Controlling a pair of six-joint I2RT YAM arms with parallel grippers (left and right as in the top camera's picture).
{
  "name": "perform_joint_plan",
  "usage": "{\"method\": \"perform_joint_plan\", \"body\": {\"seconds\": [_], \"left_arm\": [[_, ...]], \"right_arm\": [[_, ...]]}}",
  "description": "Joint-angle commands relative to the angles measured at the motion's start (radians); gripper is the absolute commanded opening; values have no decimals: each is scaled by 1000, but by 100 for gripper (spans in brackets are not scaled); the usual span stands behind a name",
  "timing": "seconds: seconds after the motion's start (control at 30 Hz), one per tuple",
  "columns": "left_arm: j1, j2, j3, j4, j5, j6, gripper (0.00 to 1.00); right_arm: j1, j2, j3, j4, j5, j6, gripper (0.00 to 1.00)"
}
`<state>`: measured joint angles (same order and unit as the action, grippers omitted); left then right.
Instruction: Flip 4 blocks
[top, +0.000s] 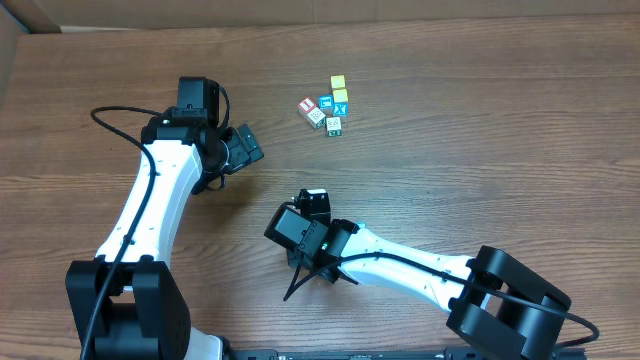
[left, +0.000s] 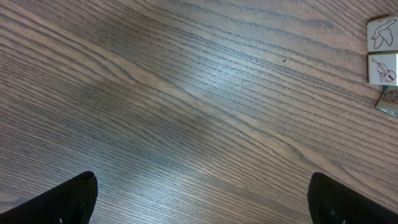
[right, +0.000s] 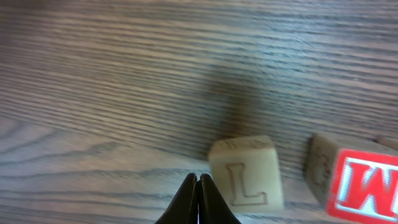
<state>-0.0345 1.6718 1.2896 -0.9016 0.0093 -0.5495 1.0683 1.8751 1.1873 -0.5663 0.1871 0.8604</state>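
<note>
While left gripper (top: 247, 146) gapes, right gripper (right: 198, 200) closed

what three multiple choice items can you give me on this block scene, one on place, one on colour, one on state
1. Seen from overhead, where is the cluster of blocks?
A. by the arm bases
B. toward the far edge of the table
C. at the right edge

2. What colour is the letter on the M block?
A. blue
B. yellow
C. red

3. How is the right end effector?
A. shut, empty
B. wide open
C. shut on a block

Answers:
1 B: the cluster lies near the top of the overhead view.
2 C: the right wrist view shows a red M on white.
3 A: its fingertips meet with nothing between them.
</note>
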Motion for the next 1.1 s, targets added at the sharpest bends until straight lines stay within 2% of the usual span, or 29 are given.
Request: {"method": "perform_joint_plan", "body": {"seconds": [0.0,0.37,1.07], "left_arm": [[2,-4,7,1,-17,11,100],[2,-4,7,1,-17,11,100],[2,-4,7,1,-17,11,100]], "right_arm": [[1,1,-3,27,6,8,5],[2,55,-3,48,14,8,5],[-50,42,28,4,22,5,7]]}}
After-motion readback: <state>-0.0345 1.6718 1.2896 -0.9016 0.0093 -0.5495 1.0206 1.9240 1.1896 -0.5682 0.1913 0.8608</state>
